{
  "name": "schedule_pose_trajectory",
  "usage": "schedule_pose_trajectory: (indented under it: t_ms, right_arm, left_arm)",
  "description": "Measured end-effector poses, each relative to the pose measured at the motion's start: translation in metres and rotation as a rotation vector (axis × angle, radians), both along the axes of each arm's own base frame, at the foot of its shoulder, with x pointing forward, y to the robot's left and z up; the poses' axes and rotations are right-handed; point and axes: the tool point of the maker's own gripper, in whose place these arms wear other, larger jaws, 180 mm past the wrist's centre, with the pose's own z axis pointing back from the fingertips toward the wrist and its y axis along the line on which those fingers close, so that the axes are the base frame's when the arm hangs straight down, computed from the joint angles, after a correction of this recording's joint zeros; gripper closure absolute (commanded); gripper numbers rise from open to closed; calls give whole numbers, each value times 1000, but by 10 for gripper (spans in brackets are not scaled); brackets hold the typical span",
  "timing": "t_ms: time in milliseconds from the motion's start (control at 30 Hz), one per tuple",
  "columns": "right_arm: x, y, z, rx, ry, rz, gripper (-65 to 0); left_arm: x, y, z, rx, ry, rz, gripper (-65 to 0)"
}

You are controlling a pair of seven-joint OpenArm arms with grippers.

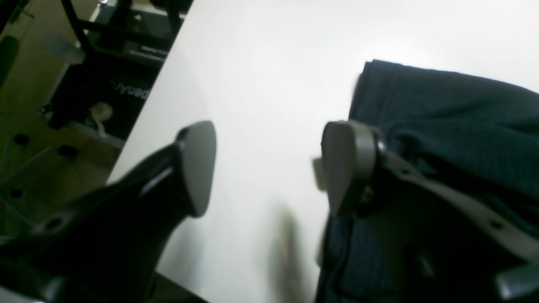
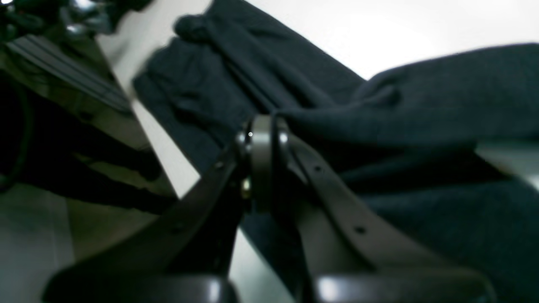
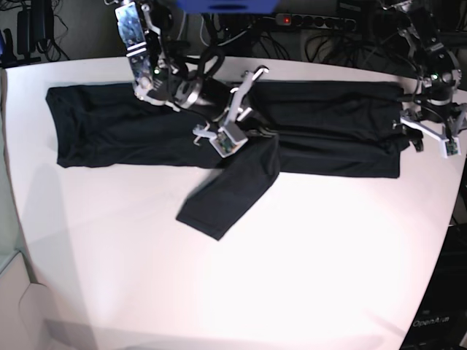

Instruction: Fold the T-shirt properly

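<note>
The right gripper (image 2: 263, 139) pinches a fold of the T-shirt (image 2: 421, 109).

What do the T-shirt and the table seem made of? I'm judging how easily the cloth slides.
T-shirt: soft knit, probably cotton jersey, matte navy-black; it drapes and wrinkles, with faint ribbing close up. Table: smooth white top, likely laminate, with a slight sheen from the light.

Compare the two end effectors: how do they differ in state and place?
The left end effector is open and holds nothing; the right end effector is shut on the T-shirt. The left sits at the shirt's end near the table edge; the right is mid-shirt, by the sleeve. Both are well above the table.
</note>
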Motion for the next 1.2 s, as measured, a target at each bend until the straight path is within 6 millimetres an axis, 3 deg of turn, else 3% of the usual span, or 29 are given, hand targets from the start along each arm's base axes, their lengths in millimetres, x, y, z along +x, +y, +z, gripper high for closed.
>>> schedule_pose_trajectory:
  t_ms: [167,333,467,633,733,867,1067,1200]
  right_arm:
    - [-7,2,-19,-10,55,9,-5]
    - [-14,5,-40,-21,122,13,-94]
    - [-16,13,-38,-1,133,18,-188]
    - [-29,20,-39,-24,123,83,-254]
    - [-27,5,-34,-58,82,78,-258]
    - [-7,-29,-19,-86,12,7,-258]
    - [22,-135,-25,-279,-6,-187,-259]
    - [39,-210,-11,-399,-43,-329,-259]
  left_arm:
    - [0,0,0,0,1,0,-389]
    - [0,0,0,1,0,-1,-389]
    - [2,0,2,5,-4,-3,-389]
    - [11,-4,27,40,-59,-26,-389]
    - [28,-31,40,52,-83,-153,-389]
    - [59,-79,55,25,-140,-316,-389]
    - [105,-152,75,-4,-216,-494,-389]
    - [126,-238,85,-49,-260,-712,-389]
